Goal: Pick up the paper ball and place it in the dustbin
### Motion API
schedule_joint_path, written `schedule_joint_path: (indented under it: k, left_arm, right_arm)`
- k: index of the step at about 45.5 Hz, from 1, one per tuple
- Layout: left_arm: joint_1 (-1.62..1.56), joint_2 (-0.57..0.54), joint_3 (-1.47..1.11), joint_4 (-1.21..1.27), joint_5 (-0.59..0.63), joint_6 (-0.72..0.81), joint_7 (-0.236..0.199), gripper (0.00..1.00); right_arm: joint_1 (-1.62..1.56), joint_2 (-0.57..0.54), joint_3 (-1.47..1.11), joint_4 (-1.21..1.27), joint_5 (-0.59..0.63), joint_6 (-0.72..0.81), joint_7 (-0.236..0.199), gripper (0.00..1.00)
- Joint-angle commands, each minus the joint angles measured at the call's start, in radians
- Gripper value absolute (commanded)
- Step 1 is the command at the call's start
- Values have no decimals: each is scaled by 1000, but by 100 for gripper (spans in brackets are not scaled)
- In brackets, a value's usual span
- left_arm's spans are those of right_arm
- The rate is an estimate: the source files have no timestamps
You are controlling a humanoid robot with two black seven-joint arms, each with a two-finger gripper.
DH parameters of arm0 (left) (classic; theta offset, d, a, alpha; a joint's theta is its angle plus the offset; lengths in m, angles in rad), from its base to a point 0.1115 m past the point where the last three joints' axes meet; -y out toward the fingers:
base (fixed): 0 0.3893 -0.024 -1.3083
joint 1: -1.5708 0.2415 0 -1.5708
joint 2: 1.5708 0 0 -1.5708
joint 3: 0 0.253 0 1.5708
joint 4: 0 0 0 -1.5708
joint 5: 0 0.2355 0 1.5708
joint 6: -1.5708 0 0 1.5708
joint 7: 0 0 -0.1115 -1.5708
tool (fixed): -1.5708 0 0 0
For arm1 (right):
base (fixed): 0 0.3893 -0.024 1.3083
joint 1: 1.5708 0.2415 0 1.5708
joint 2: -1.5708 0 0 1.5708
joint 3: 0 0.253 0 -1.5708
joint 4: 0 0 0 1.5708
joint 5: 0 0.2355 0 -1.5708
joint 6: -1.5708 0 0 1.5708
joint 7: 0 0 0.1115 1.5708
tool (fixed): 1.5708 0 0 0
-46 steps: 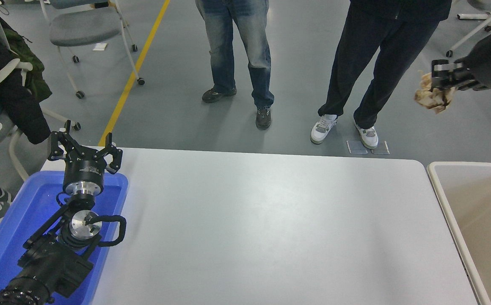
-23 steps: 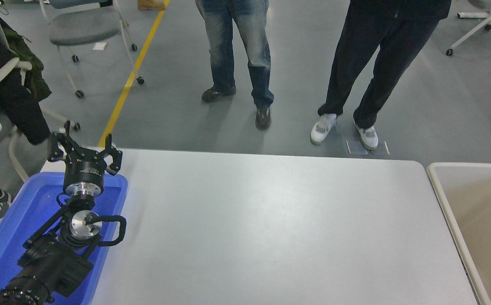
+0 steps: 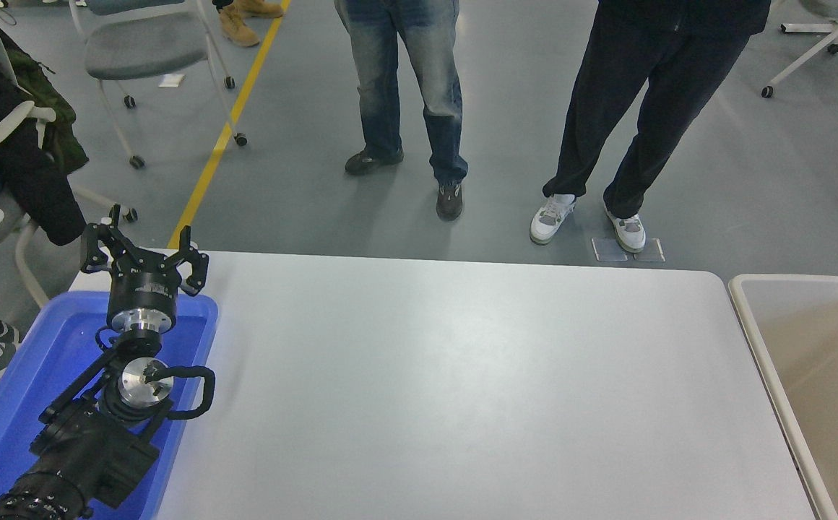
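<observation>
One arm in view: the left arm is parked at the near left, over the bright blue rectangular plastic tray (image 3: pixel 7 404).
Left gripper: the black left gripper (image 3: pixel 146 249) points toward the far side, its fingers spread apart and holding nothing.
Table: the white rectangular table (image 3: pixel 462 390) fills the middle.
People: two people stand at the far side, one in blue jeans (image 3: pixel 404 87), one in dark trousers (image 3: pixel 643 101).
Dustbin: the large beige plastic dustbin with a thick off-white rim (image 3: pixel 751 318) stands just beside the table's right edge, its opening partly cut off by the picture's right border.
Right gripper: out of sight, so I cannot tell how its jaws stand.
Paper ball: not visible on the table or in the seen part of the dustbin; where it is cannot be told.
Step in hand: likely the carry to the dustbin; a good release comes well inside the rim, not over the edge.
</observation>
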Motion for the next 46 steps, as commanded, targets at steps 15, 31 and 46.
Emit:
schedule_joint_path:
  k: [15, 31, 46]
  left_arm:
    - [0, 0, 0, 0, 0, 0, 0, 99]
    - [0, 0, 0, 0, 0, 0, 0, 99]
    - [0, 0, 0, 0, 0, 0, 0, 99]
  right_arm:
    - [-322, 124, 223, -121, 4, 118, 65, 0]
    - [-346, 169, 228, -123, 4, 103, 73, 39]
    - [-346, 182, 228, -121, 4, 110, 75, 100]
